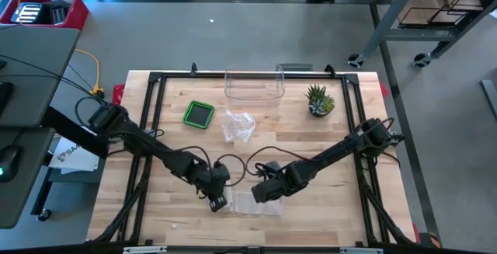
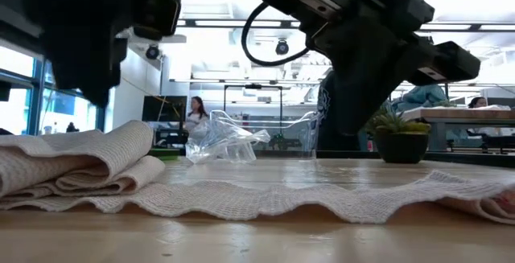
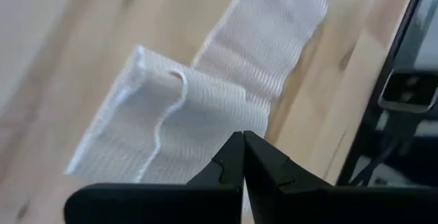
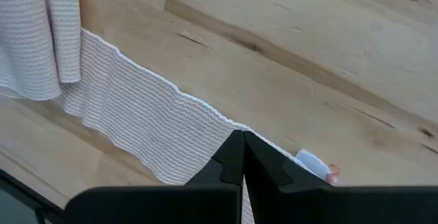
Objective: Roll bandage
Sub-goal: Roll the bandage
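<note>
Bandage (image 1: 247,203) lies at the 6 o'clock edge of the wooden table (image 1: 334,223), partly unrolled as a flat strip; its folded, layered end sits toward 7 o'clock.

Left gripper (image 1: 217,200): fingers fully closed, tips pressed together, directly over the folded end of the bandage. In its wrist view the joined tips (image 3: 243,157) hover above the cloth; no fabric visible between them, so a hold cannot be confirmed.

Right gripper (image 1: 262,193): fingers likewise fully closed, tips meeting over the flat strip (image 4: 137,125), nothing seen pinched.

Toward 12 o'clock: clear plastic container (image 1: 254,88), crumpled plastic wrap (image 1: 238,125), green-rimmed lid (image 1: 199,114) at 11, small potted plant (image 1: 319,101) at 1.
</note>
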Controlling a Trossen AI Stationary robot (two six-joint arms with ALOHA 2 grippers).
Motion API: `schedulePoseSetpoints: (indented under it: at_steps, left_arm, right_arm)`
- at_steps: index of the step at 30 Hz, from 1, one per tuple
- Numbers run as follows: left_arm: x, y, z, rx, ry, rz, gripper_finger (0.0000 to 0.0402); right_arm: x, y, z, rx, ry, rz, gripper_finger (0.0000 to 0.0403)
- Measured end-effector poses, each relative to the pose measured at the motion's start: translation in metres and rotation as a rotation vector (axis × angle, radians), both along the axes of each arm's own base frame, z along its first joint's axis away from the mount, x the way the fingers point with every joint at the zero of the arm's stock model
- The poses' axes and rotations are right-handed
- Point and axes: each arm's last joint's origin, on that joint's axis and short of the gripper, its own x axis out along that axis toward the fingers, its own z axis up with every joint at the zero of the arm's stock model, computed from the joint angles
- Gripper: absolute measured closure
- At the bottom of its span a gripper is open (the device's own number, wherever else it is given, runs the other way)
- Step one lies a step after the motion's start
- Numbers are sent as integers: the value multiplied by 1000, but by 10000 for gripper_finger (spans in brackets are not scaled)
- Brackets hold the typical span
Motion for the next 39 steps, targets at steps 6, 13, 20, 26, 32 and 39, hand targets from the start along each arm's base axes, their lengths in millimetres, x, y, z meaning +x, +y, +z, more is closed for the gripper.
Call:
schedulePoseSetpoints:
  at_steps: [6,13,20,26,32,39]
  left_arm:
    - [-24,7,27,-13,52,178,393]
    - [-66,-23,48,-97,53,403,336]
    - [-93,-57,28,-165,185,662,247]
    - [-85,-54,16,-160,186,720,207]
    - [-72,-38,-13,-289,110,769,204]
    - [-73,-28,-26,-300,82,774,204]
  right_arm:
    - [0,0,0,-28,-11,24,401]
    - [9,-2,3,-55,-94,100,354]
    - [15,-9,4,-69,-131,180,280]
    - [18,-13,5,-67,-137,240,259]
    - [19,-13,5,-58,-148,275,258]
    - [20,-12,6,-47,-154,280,258]
